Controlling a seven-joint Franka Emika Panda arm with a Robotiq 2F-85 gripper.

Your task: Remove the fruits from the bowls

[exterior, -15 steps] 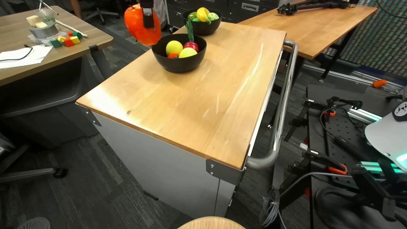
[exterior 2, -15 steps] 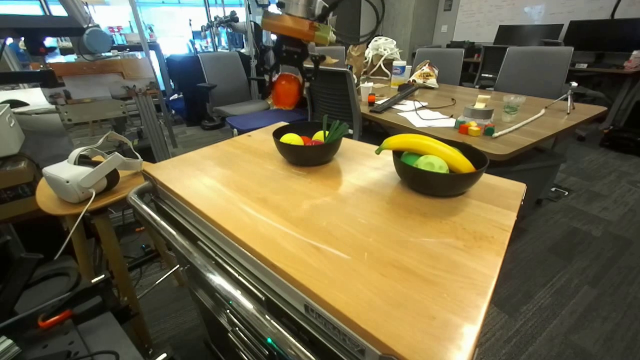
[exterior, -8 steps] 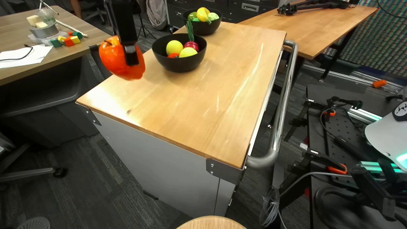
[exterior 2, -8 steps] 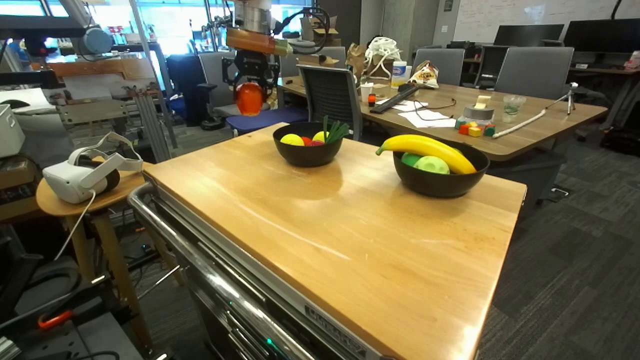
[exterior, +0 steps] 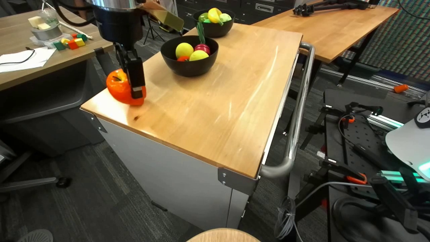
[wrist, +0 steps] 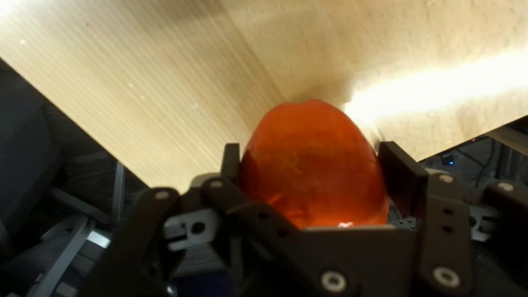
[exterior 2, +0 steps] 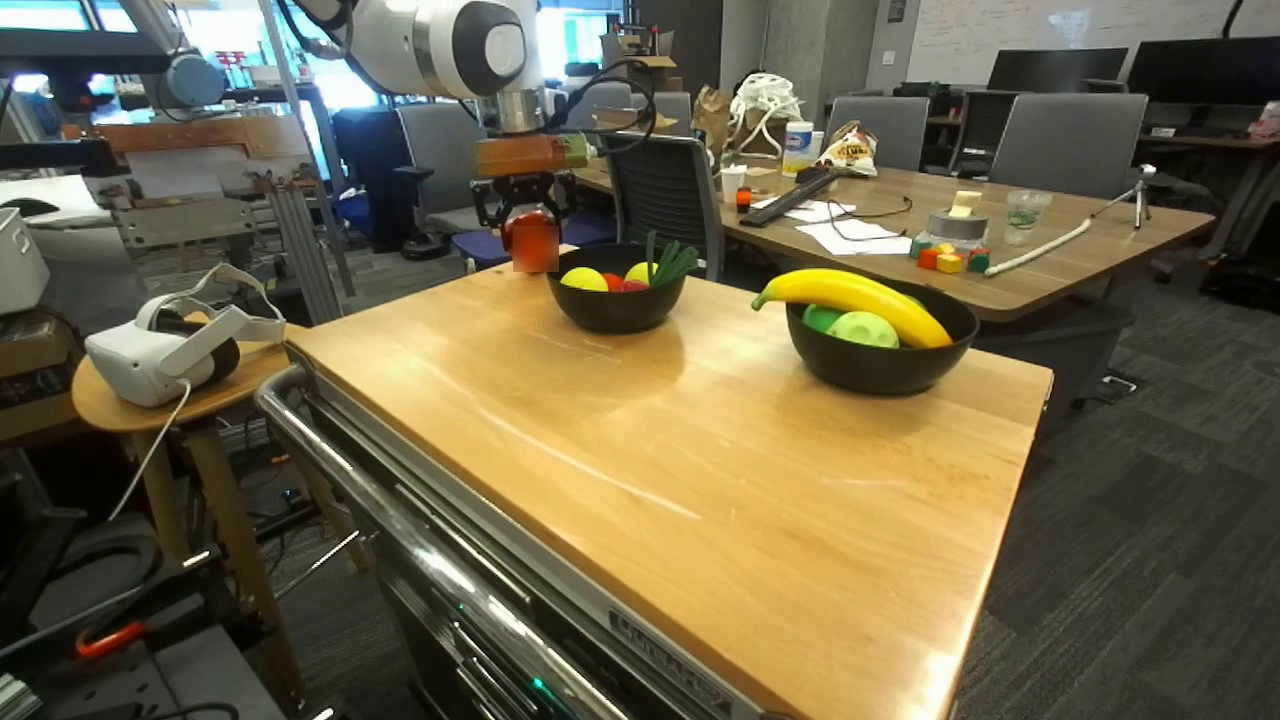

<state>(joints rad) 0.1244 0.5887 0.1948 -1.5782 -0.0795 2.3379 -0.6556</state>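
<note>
My gripper is shut on a shiny red-orange apple-like fruit, with a finger on each side. In an exterior view the fruit is low over the wooden tabletop's corner, beside a black bowl; I cannot tell whether it touches the wood. That bowl holds two yellow fruits, a dark red onion-like piece with a green stalk and a red piece. Another black bowl holds a banana and green fruits. Both bowls are out of the wrist view.
The wooden tabletop belongs to a cart with a metal handle rail along one side. A desk with coloured blocks and tape stands beyond a gap. A stool with a white headset stands by the cart.
My gripper has carried the red-orange fruit away from above the bowl toward the tabletop's corner and lowered it close to the wood. The bowls and their contents have not moved.
</note>
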